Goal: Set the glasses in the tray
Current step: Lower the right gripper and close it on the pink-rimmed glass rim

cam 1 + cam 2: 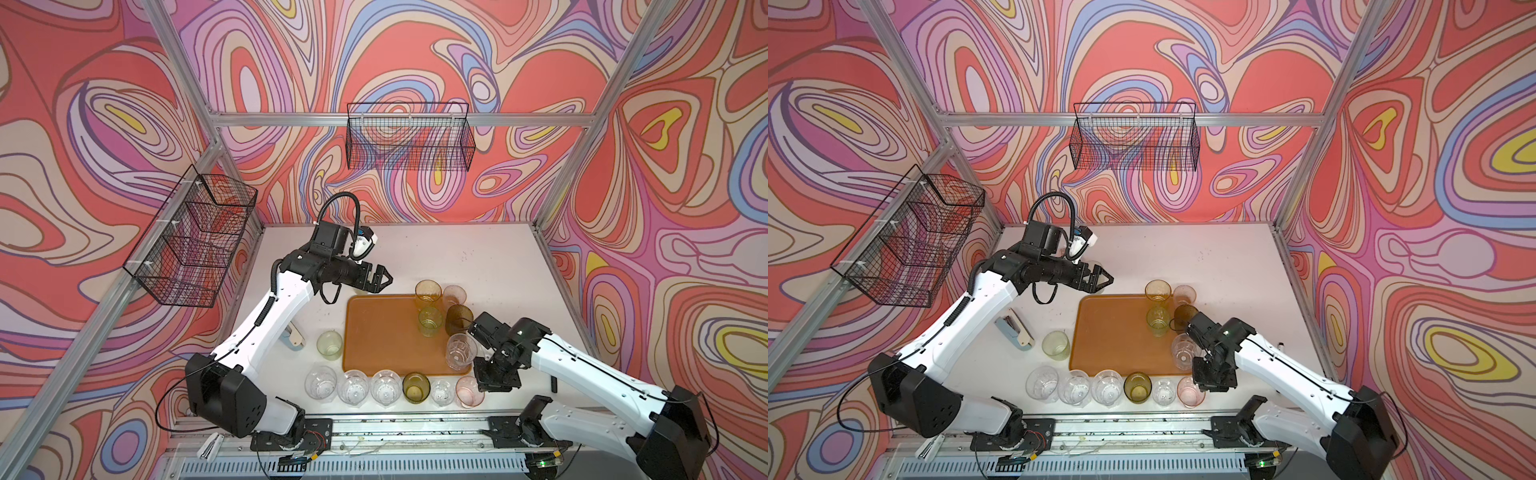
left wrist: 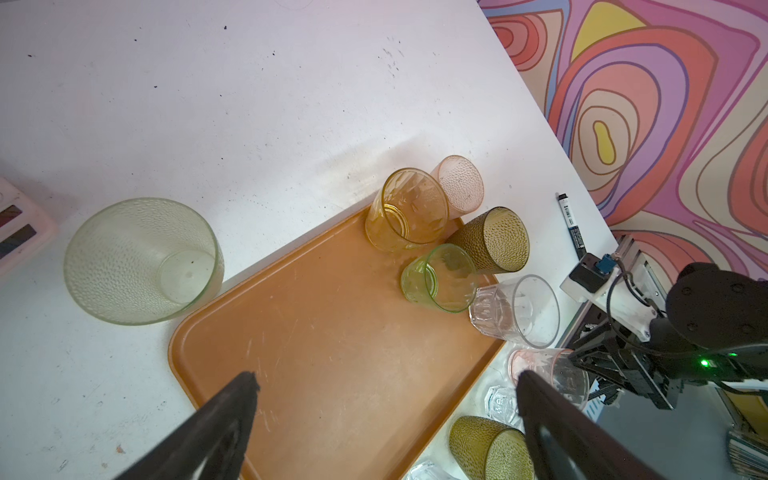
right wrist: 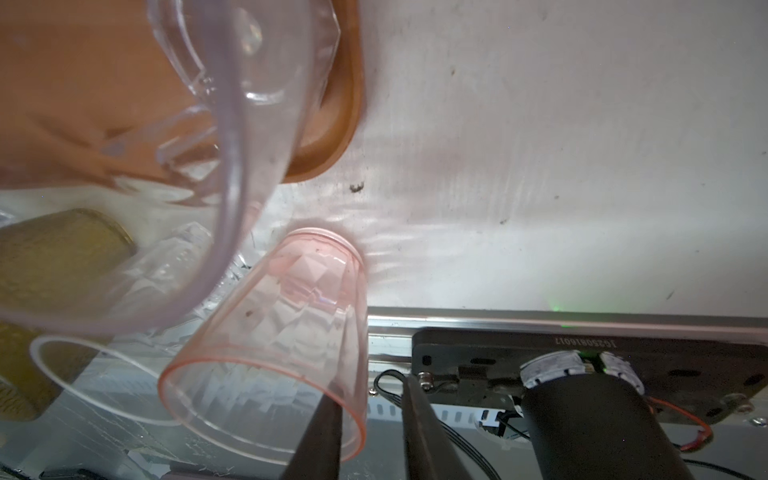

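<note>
Left hand (image 1: 385,277) was spread wide and empty, hovering above the worktop (image 1: 478,257) off the tray's (image 1: 374,332) far left corner. A frosted glass (image 2: 141,259) stood on the worktop just beside that corner. Right hand (image 3: 368,390) sat low at the front right, fingers (image 3: 320,432) narrowly parted either side of the pink glass's (image 3: 286,332) rim wall. A gap still showed there, so it was not pinching. On the tray: amber glass (image 1: 428,294) at the far right corner, green glass (image 1: 430,321) just in front of it, clear faceted glass (image 1: 460,351) near the right rim. Brown glass (image 1: 459,319) stood at the right rim; couldn't tell if it was on or off. Pale pink dotted glass (image 1: 454,296) stood off the tray behind it. Off the tray on the worktop: pale green glass (image 1: 329,343) left of the tray, and a front row of three clear glasses (image 1: 353,386), an olive glass (image 1: 415,387), a small clear glass (image 1: 441,392), then the pink glass. All upright.
</note>
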`<action>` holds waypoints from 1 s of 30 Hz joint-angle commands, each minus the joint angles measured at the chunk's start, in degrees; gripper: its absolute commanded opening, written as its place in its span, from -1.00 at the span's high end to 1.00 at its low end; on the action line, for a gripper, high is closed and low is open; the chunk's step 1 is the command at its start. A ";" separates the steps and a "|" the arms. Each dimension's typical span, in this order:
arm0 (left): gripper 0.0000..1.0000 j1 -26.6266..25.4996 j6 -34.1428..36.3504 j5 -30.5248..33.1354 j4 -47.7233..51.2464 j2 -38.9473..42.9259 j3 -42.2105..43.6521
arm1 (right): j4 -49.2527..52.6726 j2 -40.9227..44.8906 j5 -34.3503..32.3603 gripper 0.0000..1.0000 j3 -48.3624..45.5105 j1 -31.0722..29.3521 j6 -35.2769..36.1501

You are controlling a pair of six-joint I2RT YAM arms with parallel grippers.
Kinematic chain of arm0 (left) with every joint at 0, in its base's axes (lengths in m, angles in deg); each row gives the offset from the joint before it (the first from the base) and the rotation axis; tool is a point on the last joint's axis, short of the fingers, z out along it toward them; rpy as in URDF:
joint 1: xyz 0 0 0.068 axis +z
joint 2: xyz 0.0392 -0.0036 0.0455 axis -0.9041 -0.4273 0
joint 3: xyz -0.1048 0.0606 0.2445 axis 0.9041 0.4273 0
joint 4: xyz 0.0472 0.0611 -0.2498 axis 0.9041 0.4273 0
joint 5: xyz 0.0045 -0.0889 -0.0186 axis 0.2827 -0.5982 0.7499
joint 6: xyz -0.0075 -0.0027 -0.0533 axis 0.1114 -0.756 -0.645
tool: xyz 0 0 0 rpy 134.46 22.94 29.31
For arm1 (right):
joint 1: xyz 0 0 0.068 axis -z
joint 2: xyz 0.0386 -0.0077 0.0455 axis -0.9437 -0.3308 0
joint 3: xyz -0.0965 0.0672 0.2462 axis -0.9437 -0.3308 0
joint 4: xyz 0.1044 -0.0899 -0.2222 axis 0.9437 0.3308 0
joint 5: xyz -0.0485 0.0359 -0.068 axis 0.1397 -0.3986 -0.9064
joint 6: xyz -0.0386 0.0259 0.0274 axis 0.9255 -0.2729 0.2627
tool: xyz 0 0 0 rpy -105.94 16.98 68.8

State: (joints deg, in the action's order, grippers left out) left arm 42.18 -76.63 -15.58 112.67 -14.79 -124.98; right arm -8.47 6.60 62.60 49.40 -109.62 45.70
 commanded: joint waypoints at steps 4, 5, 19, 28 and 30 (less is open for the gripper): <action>-1.00 -0.24 0.41 -0.46 1.25 0.80 -1.01 | -1.35 1.06 0.03 0.60 -1.70 -0.35 0.92; -1.00 -0.28 0.45 -0.65 1.28 0.86 -1.01 | -1.79 1.22 0.23 0.61 -1.91 -0.35 0.84; -1.00 -0.24 0.35 -0.82 1.34 0.97 -1.10 | 0.66 0.83 -1.28 0.86 0.59 -0.37 1.53; -1.00 -0.24 -1.54 -3.23 0.68 1.01 -0.83 | 4.48 4.79 -1.97 1.00 3.01 -0.34 -0.47; -1.00 -0.59 -1.66 -3.71 1.51 0.30 -1.57 | 7.02 5.66 -2.33 1.00 4.71 -0.35 -0.74</action>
State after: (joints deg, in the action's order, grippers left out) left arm 42.11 -77.57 -17.17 112.71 -14.75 -125.01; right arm -5.08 10.58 61.70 51.13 -109.66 45.92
